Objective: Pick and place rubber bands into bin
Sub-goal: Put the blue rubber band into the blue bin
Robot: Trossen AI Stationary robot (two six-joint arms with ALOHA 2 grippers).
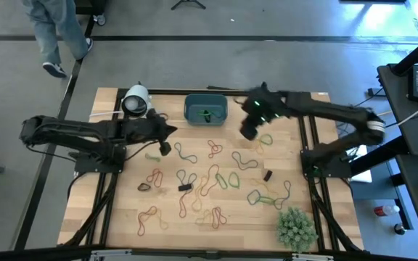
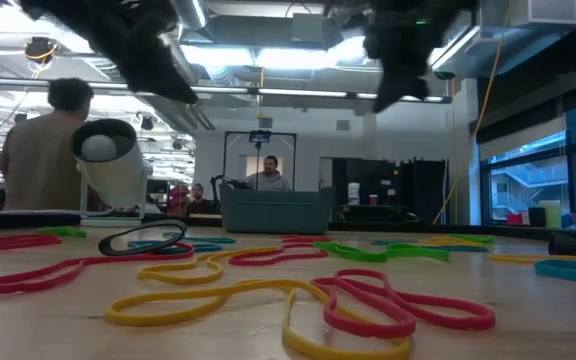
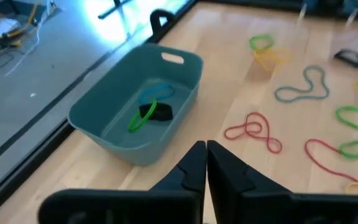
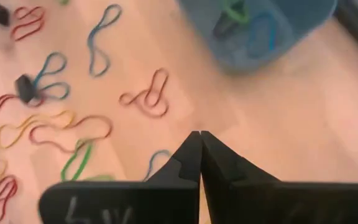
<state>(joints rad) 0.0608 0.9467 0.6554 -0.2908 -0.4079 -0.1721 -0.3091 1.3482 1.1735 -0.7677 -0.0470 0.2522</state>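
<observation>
Many rubber bands (image 1: 216,177) in red, orange, yellow, green and dark lie scattered flat on the wooden table. The teal bin (image 1: 205,109) stands at the far middle. On its floor lie a green, a blue and a dark band (image 3: 148,113). My left gripper (image 1: 167,141) hangs shut above the table, left of and nearer than the bin (image 3: 138,106), with nothing between its fingers (image 3: 205,155). My right gripper (image 1: 249,130) is also shut and empty (image 4: 199,140). It hangs above the table just right of the bin (image 4: 260,25).
A white lamp (image 1: 135,100) stands at the far left, beside the left arm. A bushy green plant (image 1: 296,226) sits at the near right corner. A person (image 1: 56,29) walks on the floor beyond the far edge, and other people (image 2: 268,175) show in the room behind.
</observation>
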